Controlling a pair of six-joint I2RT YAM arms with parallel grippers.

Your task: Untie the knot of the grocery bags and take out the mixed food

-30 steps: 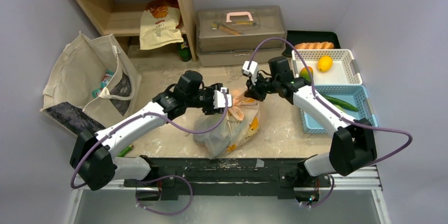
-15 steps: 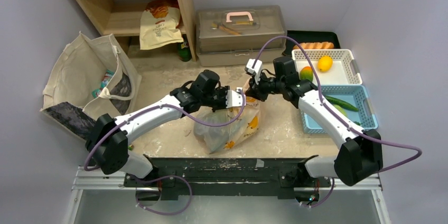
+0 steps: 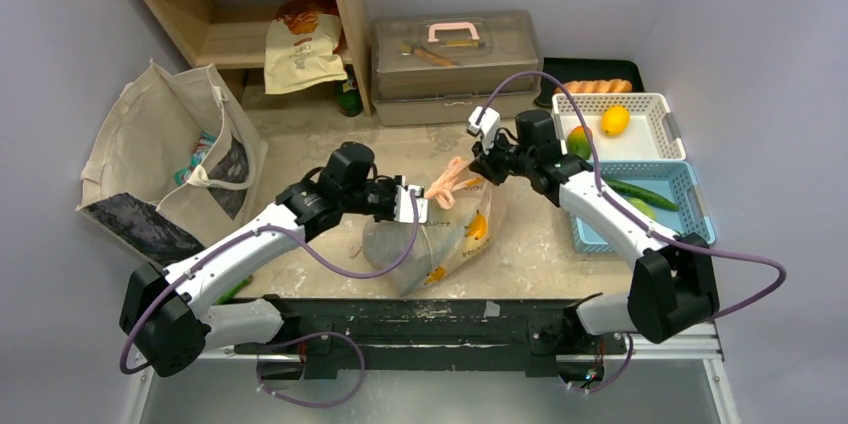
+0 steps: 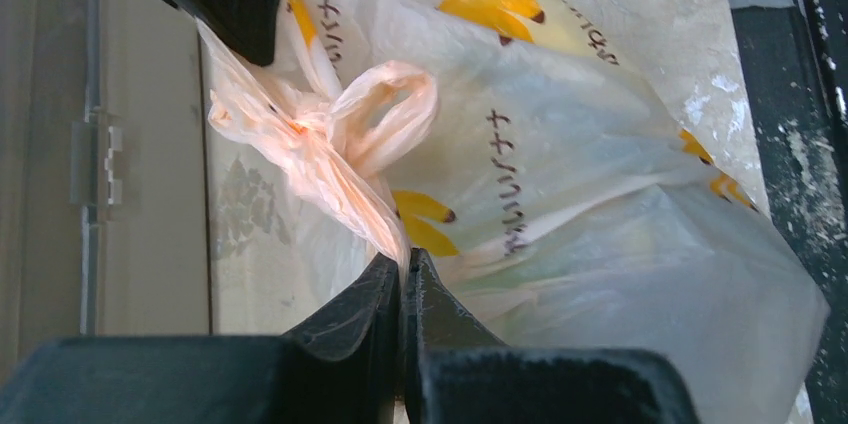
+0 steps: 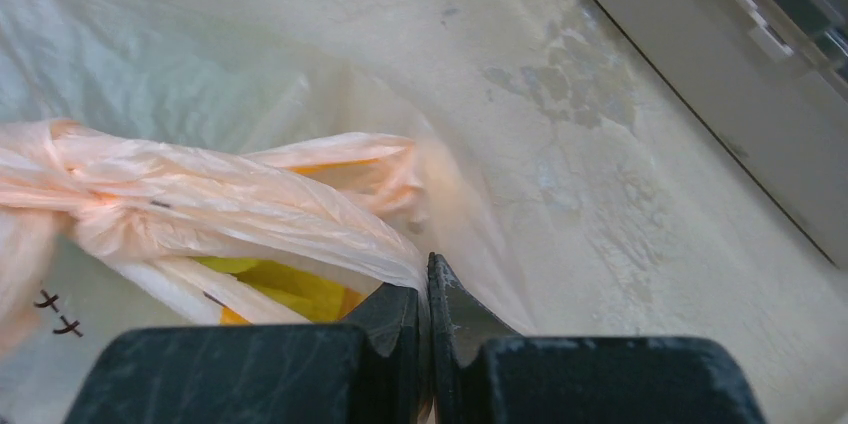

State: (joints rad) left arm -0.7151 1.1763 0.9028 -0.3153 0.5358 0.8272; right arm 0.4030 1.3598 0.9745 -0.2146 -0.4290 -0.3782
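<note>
The grocery bags point(image 3: 440, 241) are seen lying on the pale, dusty table point(image 3: 300, 142), near the front rail and between the two arms, with the tied top turned toward the grey toolbox point(image 3: 455, 54) at the back. The knot point(image 4: 298, 132) is found just above the bag's body, a tight peach-orange twist from which a small loop and stretched strands are drawn out. The left gripper point(image 4: 405, 272) is closed completely, its fingers pressed together on the strand that runs from the knot toward the left wrist camera, so that thin plastic is pinched at the tips. The right gripper point(image 5: 428, 292) is likewise closed tight, and another peach strand is clamped between its fingers on the far side of the knot. In the overhead view the plastic is seen pulled taut in a slanting line between the two grippers. Yellow-orange printed figures and dark lettering are shown on the bag's side. The mixed food cannot be made out through the plastic; only a dull greyish bulk is seen inside. To the right, a white basket point(image 3: 645, 147) holding a yellow fruit point(image 3: 614, 120) and a blue basket point(image 3: 690, 206) holding long green vegetables point(image 3: 642, 194) are placed well apart from the bag. A canvas tote point(image 3: 150, 134) is stood at the left.
</note>
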